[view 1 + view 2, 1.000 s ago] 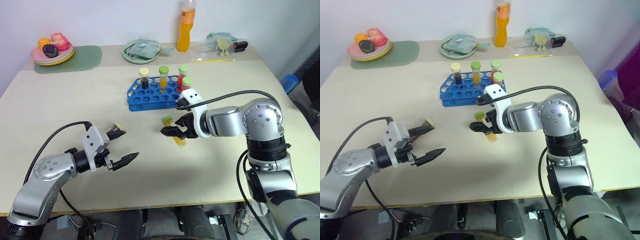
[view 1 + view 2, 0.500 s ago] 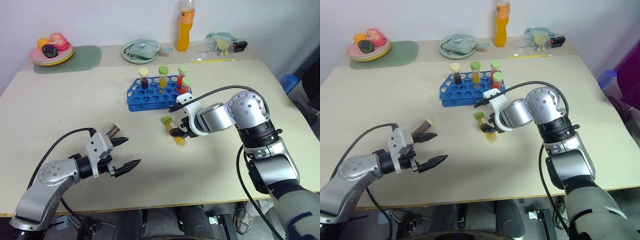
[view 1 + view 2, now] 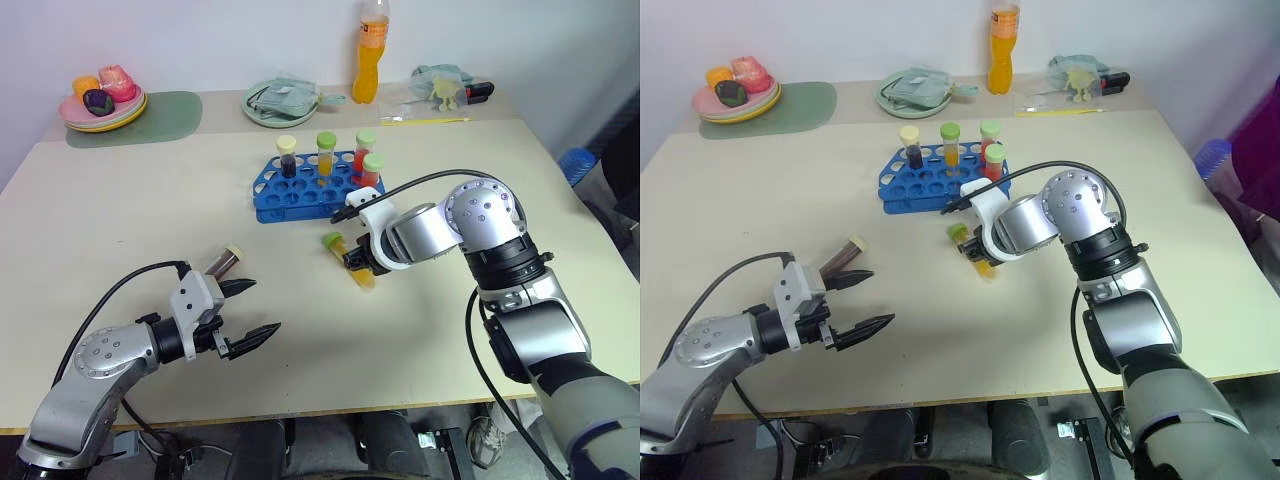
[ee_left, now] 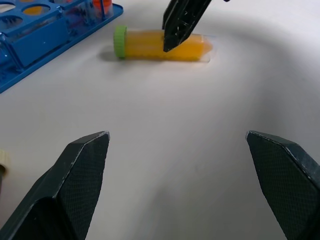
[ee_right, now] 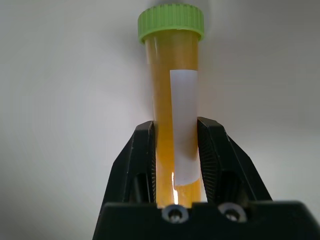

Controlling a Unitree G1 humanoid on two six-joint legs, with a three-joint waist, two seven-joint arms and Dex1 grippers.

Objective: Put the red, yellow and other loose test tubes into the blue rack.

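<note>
The cream table (image 3: 120, 210) spreads out under me, and near its middle stands the blue rack (image 3: 300, 190) with four capped tubes upright in it. Just in front of the rack lies the yellow tube (image 5: 172, 100), flat on the table, green cap pointing away from my right wrist. My right jaws (image 5: 176, 150) are clamped on its lower half, one finger pressed to each side of the barrel, the cap end sticking out well past my fingertips. My left jaws (image 3: 246, 310) hang wide apart over bare table, gripping nothing. Just beside them lies a dark tube (image 3: 222, 262) with a cream cap, untouched, well apart from the rack.
</note>
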